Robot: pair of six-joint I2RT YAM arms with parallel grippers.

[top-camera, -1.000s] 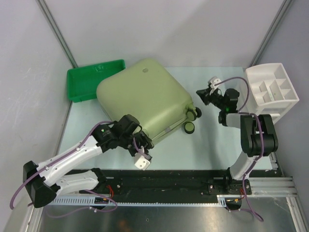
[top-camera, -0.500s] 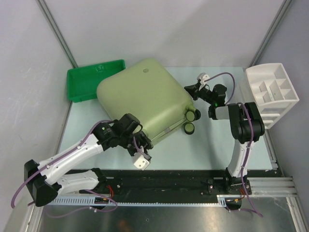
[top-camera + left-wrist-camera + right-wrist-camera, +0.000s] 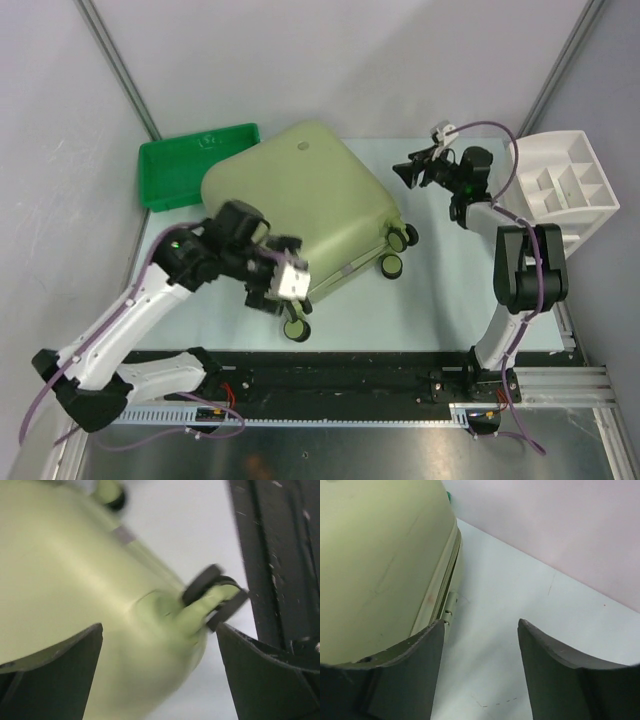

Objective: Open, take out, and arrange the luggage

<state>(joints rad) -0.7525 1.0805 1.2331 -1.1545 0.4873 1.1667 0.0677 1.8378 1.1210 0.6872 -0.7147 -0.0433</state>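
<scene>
The luggage, a pale olive-green hard-shell suitcase, lies shut and flat on the table, its black wheels toward the near right. My left gripper is open at the case's near corner. In the left wrist view that rounded corner and one wheel sit between the wide-apart fingers, with a gap on the right side. My right gripper hangs open just right of the case's far right side. The right wrist view has only bare table between its fingers, with the case's seam and hinge at left.
A flat green tray lies at the far left, partly under the case's corner. A white compartmented organizer stands at the far right edge. The black mounting rail runs along the near edge. Grey walls close in the back and sides.
My left gripper has opened wide and shifted up over the case's near corner, uncovering a wheel. My right gripper went in toward the case, drew back to the far right, and opened.
</scene>
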